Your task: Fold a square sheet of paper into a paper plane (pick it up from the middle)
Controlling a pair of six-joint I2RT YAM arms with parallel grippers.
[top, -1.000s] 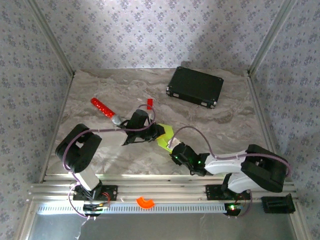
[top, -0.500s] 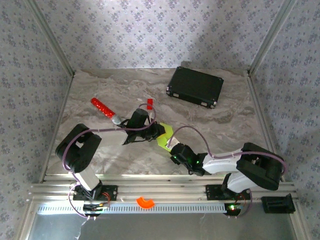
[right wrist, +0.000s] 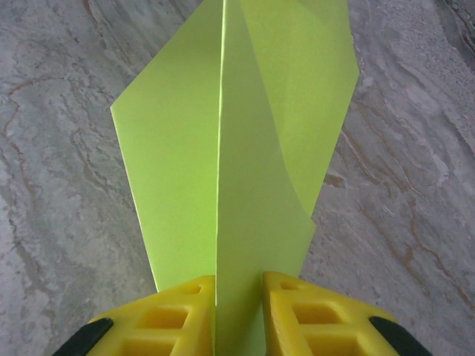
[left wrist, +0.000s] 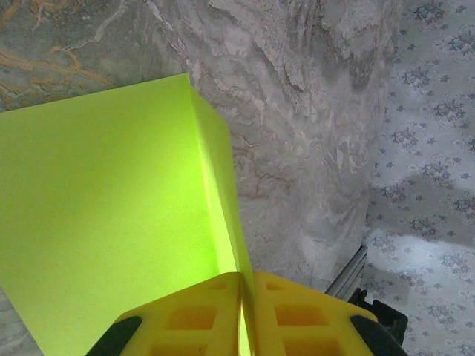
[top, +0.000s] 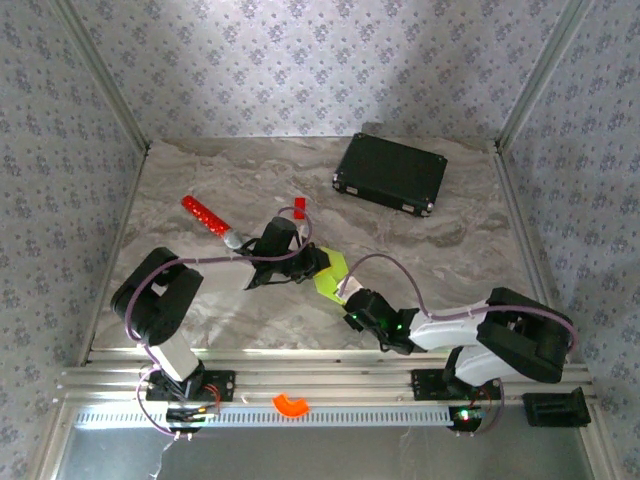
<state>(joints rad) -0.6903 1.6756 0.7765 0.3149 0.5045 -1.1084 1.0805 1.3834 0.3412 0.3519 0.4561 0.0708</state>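
Paper [top: 329, 277]: lime sheet, mid worktop [top: 200, 295], toward front edge, pinched by left tool only. Part-folded, one sharp crease. Touching the marble or not: can't tell.
Left tool [left wrist: 243, 280]: yellow pads pressed together, clamped on paper right at the crease. Broad flat panel to one side, narrow flap bent away on the other.
Right tool [right wrist: 237, 283]: pads part open around paper from the opp. side. Crease straight out from betw. pads, flaps spread either side, right flap curling a bit.
Top view: tools nearly tip to tip, paper bridging them.
Case [top: 390, 173]: black, shut, back of worktop, just right of centre, well apart from paper.
Red stick [top: 205, 216]: far left, near left arm.
Red block [top: 299, 206]: small, just beyond left wrist.
Orange ring piece [top: 291, 404]: on front rail, off the marble.
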